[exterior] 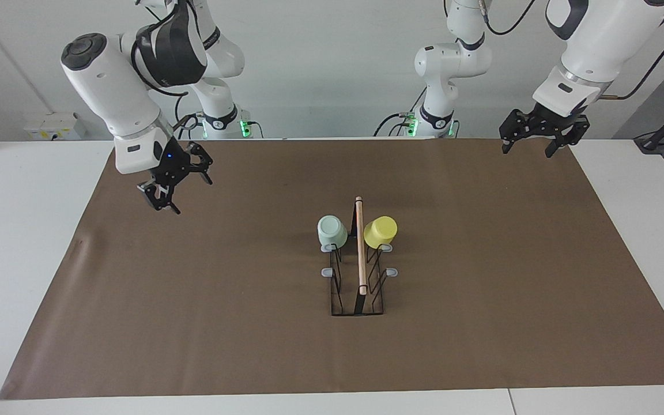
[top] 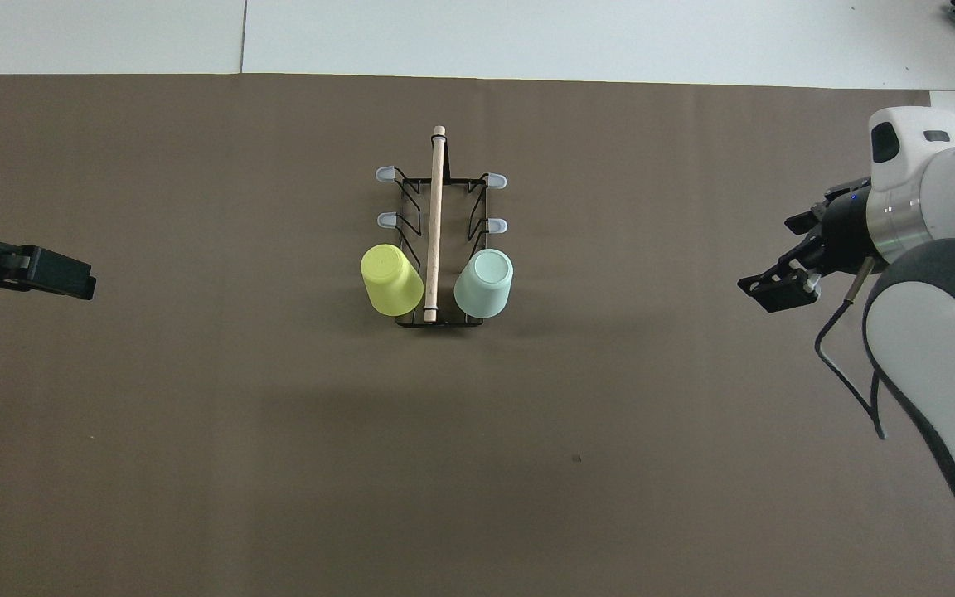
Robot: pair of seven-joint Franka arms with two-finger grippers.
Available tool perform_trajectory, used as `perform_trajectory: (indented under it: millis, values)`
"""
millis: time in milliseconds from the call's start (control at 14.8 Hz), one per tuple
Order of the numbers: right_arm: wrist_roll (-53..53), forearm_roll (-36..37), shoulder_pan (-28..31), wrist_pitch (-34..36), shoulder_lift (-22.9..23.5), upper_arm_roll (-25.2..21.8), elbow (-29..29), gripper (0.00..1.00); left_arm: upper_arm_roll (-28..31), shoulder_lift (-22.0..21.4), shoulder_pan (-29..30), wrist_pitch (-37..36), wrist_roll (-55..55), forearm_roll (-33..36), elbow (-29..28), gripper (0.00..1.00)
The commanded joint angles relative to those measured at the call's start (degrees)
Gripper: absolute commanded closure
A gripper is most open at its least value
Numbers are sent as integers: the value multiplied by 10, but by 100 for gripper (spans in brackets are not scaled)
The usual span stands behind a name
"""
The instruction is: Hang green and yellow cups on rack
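The black wire rack (exterior: 361, 271) (top: 436, 215) with its wooden rod stands mid-table. On the pair of prongs nearest the robots hang two upturned cups. The mint green cup (exterior: 332, 231) (top: 484, 283) is on the side toward the right arm's end, the yellow cup (exterior: 380, 231) (top: 392, 279) on the side toward the left arm's end. My right gripper (exterior: 188, 193) (top: 780, 255) hangs open and empty over the mat, well away from the rack. Open and empty too, my left gripper (exterior: 526, 151) (top: 71, 278) is raised over the mat at its own end.
A brown mat (exterior: 482, 288) covers most of the white table (exterior: 21, 230). Bare grey-tipped prongs (exterior: 327, 272) stick out from both sides of the rack, farther from the robots than the cups.
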State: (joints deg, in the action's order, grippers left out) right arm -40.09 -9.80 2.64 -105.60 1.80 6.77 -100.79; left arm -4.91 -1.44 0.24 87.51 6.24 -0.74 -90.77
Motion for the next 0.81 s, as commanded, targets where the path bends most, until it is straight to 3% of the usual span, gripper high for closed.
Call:
perform_trajectory:
  millis: [0,203,338,743]
  values:
    - [108,13,-11,9,-11,-13,-14,0,-3,-10,6,-5,7,-8,-8,0]
    - [110,15,-19,27,-15,-27,-14,0,-3,-10,3,-5,6,-8,-7,0]
    - [129,67,-33,29,-24,-40,-3,0,-3,-10,-2,-5,5,-7,-7,0]
    - [326,58,-34,119,-18,-42,51,0,-3,-10,5,5,7,-8,-7,0]
